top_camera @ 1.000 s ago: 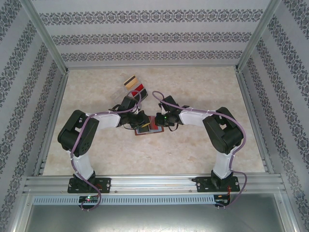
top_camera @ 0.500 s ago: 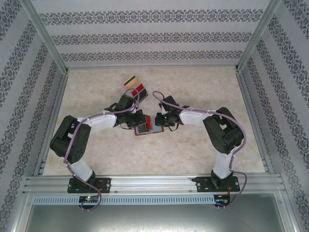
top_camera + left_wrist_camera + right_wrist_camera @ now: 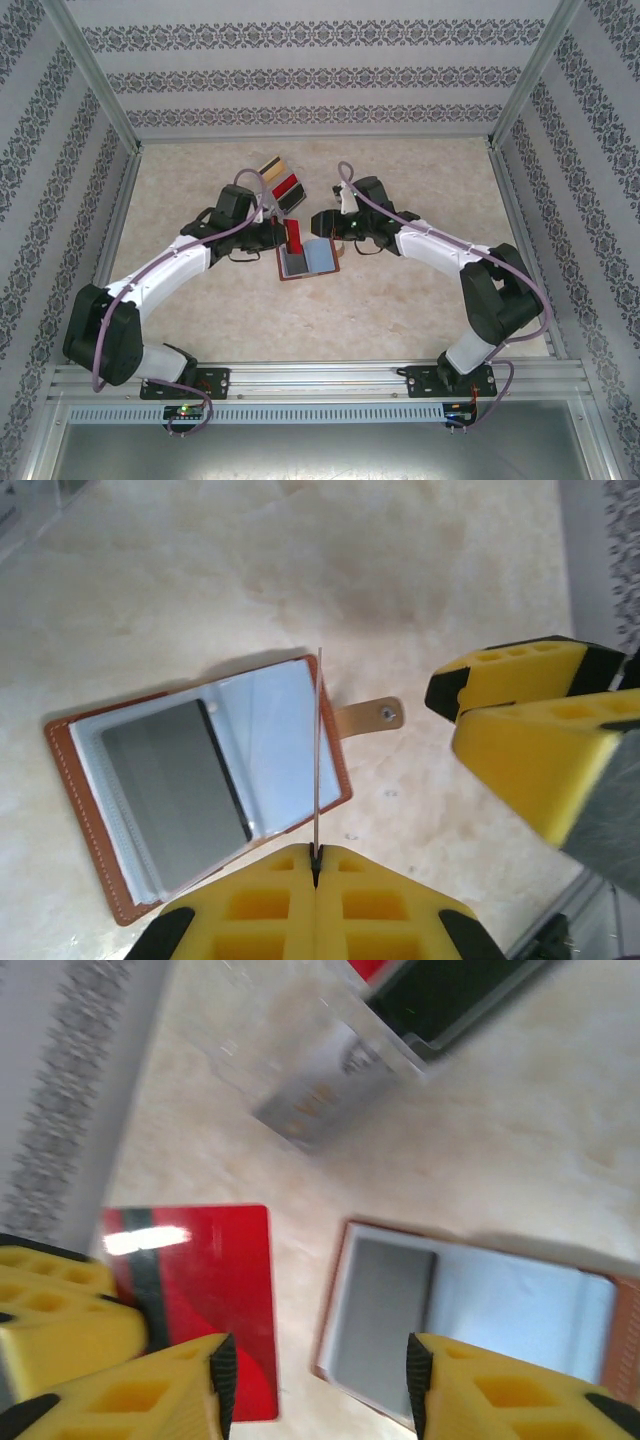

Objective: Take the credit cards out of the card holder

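- The left fingers point(image 3: 315, 872) are pressed together on one edge of a red card point(image 3: 296, 235). They hold it upright just above the card holder and clear of its pockets.
- Behind them, at least two cards point(image 3: 280, 178) stand in a clear plastic rack on the worktop point(image 3: 420, 300), apart from the holder. These count as taken out.
- The card holder point(image 3: 265, 730) lies open on the worktop. A grey card point(image 3: 175, 780) sits in its left pocket, and the right pocket looks empty.
- The right fingers point(image 3: 325, 222) are spread with nothing between them, just beside the holder's far edge.
- The task seems well past halfway. The red card has to be set down and the grey card pulled out. I cannot tell whether more cards hide beneath it.
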Controlling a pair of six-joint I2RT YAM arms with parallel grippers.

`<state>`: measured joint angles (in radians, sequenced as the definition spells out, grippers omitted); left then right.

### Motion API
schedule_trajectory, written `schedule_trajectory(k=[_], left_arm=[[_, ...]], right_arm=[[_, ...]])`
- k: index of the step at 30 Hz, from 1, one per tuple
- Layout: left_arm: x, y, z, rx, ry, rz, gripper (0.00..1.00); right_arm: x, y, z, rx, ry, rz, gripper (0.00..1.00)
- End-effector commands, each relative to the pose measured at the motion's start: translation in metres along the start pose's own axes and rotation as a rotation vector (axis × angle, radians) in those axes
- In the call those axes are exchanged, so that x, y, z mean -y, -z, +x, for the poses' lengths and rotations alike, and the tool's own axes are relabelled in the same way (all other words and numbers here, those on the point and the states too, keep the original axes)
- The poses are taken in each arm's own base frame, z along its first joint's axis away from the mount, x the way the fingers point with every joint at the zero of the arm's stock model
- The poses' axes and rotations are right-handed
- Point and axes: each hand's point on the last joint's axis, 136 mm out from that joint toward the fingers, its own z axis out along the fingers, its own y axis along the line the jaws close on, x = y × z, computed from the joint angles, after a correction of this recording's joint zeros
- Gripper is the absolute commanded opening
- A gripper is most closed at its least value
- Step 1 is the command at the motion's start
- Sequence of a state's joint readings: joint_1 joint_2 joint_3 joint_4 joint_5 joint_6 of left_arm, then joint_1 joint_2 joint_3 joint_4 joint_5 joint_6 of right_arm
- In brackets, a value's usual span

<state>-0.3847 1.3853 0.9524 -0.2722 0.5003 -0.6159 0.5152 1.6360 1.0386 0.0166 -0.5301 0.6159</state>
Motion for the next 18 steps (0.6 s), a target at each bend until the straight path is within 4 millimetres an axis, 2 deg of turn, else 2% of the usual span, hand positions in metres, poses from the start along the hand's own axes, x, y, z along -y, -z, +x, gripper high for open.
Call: schedule_trajectory(k=[1,5,11,14,18], left_arm=[[0.035,0.020,-0.019,0.033,-0.031,0.179,0.00],[0.052,0.031,-0.031,0.037,0.000,0.298,0.00],[0.066,0.042,-0.043,0.056,0.061,0.428,0.00],[0.070,0.045,-0.047,0.065,0.085,0.472,0.00],[0.072,0.047,-0.050,0.070,0.105,0.493,0.00]], right_arm=[[-0.029,0.008,-0.015,0.003,-0.031,-0.201,0.56],[-0.047,0.010,-0.025,-0.006,-0.066,-0.322,0.63],[-0.066,0.012,-0.034,-0.035,-0.084,-0.410,0.63],[-0.076,0.016,-0.039,-0.040,-0.085,-0.457,0.58],[-0.090,0.023,-0.048,-0.030,-0.102,-0.532,0.43]])
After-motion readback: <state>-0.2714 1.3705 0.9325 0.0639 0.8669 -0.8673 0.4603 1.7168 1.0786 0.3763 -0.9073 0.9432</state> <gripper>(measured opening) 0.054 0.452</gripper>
